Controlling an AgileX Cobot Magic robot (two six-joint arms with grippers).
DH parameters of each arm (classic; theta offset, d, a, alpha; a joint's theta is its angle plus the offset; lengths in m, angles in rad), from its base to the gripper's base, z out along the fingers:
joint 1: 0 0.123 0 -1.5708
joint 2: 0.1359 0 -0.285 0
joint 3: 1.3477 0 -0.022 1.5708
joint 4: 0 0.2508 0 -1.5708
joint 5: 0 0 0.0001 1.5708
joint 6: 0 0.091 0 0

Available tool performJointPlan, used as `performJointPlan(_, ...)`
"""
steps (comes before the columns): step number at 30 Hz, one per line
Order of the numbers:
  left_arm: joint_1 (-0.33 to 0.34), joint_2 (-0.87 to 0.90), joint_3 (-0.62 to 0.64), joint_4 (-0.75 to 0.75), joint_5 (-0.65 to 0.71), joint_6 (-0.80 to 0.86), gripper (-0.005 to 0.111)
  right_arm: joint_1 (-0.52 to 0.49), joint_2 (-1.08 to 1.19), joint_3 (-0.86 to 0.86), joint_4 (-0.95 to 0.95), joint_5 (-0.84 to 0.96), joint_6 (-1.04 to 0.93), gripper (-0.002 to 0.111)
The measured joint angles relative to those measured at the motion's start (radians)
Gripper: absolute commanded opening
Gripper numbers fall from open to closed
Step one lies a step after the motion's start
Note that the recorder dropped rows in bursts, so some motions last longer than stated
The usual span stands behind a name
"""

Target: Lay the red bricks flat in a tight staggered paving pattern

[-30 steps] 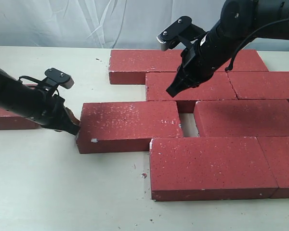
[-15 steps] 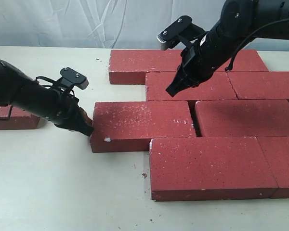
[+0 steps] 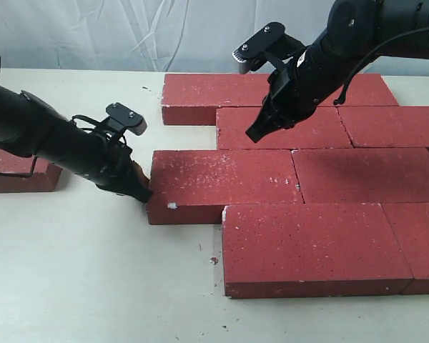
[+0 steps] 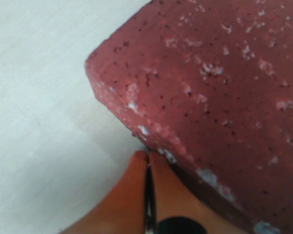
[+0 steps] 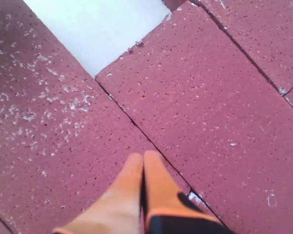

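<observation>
Several red bricks lie flat in staggered rows on the right of the exterior view. The left brick of the third row [image 3: 225, 182] now lies tight against its right neighbour [image 3: 368, 175]. My left gripper [image 3: 141, 193] is shut, its orange tips pressed against that brick's left end; in the left wrist view the left gripper [image 4: 149, 155] touches the brick's chipped edge [image 4: 151, 136]. My right gripper [image 3: 255, 133] is shut and hovers just above the second-row brick [image 3: 282, 127]; the right wrist view shows the right gripper [image 5: 142, 157] over a seam between bricks. One more brick [image 3: 18, 171] lies at the far left.
A white cloth backdrop [image 3: 129, 32] hangs behind the pale table [image 3: 93, 279]. The left arm stretches across the table between the lone left brick and the paved group. The front row brick [image 3: 311, 246] sits closest to the camera.
My left gripper has pushed the third-row brick rightward, closing the gap to its neighbour. The right gripper has stayed still.
</observation>
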Motion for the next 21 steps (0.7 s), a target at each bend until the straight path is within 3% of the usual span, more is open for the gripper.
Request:
performJointPlan(14,0.072,-0.013,0.000,0.071,-0.011,-0.084,0.000,0.000,0.000,0.000,0.019,-0.006,0.000,-0.001)
performJointPlan(21,0.078,-0.168,0.000,0.288,-0.006,-0.225,0.000,0.000,0.000,0.000,0.053,-0.007,0.000,-0.001)
